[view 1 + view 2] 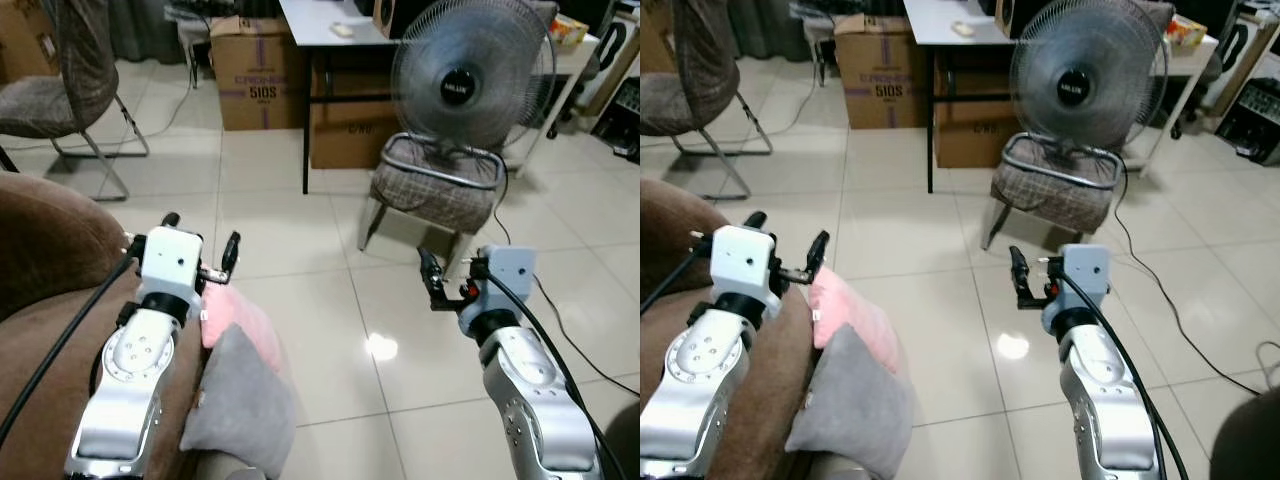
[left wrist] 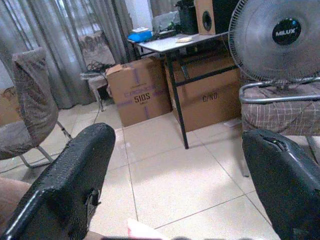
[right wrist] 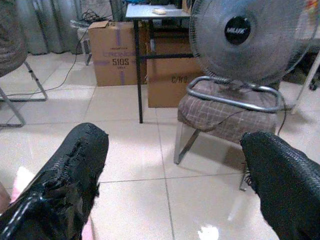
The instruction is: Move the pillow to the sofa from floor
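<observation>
The soft pink pillow (image 1: 238,318) and a grey cushion (image 1: 240,405) lie at lower left against the brown sofa (image 1: 40,300); both tools, left (image 1: 200,247) and right (image 1: 432,278), gape empty, so delivery looks still undone.

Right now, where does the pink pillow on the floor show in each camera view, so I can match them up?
Left eye view: soft pink pillow lower left, beside the brown sofa, behind a grey pillow.
Right eye view: lower left.
Left wrist view: pink sliver at the bottom edge.
Right wrist view: pink patch in the bottom left corner.
Shared landmark: grey round fan.
</observation>
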Available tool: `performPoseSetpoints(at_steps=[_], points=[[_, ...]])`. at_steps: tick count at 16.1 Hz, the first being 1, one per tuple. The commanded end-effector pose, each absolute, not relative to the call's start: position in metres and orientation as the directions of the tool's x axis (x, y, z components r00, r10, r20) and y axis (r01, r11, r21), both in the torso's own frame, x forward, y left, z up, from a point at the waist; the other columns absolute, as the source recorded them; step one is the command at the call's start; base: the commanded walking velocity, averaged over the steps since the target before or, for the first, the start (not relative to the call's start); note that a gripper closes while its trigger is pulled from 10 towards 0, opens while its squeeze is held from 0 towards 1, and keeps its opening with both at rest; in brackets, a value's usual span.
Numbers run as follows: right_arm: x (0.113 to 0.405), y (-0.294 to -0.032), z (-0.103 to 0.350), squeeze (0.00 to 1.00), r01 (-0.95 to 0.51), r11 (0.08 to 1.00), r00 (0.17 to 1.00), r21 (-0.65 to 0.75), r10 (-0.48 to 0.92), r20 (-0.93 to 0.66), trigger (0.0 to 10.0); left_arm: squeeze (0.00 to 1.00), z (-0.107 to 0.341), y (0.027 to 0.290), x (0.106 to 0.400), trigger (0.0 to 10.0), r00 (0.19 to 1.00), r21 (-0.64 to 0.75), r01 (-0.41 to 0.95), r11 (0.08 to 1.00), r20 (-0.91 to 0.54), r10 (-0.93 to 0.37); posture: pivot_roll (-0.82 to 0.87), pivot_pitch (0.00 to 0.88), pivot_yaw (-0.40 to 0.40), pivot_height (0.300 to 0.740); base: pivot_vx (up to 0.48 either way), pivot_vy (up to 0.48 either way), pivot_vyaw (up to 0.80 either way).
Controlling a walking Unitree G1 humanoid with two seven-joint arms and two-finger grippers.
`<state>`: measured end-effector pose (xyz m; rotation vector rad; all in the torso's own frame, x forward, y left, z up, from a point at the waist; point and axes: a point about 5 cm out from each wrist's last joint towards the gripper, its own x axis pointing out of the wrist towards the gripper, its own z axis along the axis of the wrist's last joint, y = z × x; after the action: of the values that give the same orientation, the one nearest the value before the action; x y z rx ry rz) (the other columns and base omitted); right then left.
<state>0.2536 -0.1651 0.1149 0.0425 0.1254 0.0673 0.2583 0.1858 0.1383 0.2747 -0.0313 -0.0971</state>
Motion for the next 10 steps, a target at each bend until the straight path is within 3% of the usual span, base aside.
performPoseSetpoints(at_steps=[1,10], points=[[0.2533,-0.1643,0.1174,0.00,-0.070,0.996,0.991,0.048,0.075,-0.109,10.0,0.56,0.1387,0.1871,0.2578,10.0,0.995,0.282,0.091,0.955,0.017,-0.100,0.08,0.000,-0.024,0.700,0.000,0.000,0.00],[0.2506,-0.1674,0.1105,0.00,-0.048,0.998,0.990,0.045,0.053,-0.130,10.0,0.55,0.1371,0.1836,0.2573,10.0,0.992,0.293,0.119,0.949,0.009,-0.127,0.08,0.000,-0.019,0.615,0.000,0.000,0.00]])
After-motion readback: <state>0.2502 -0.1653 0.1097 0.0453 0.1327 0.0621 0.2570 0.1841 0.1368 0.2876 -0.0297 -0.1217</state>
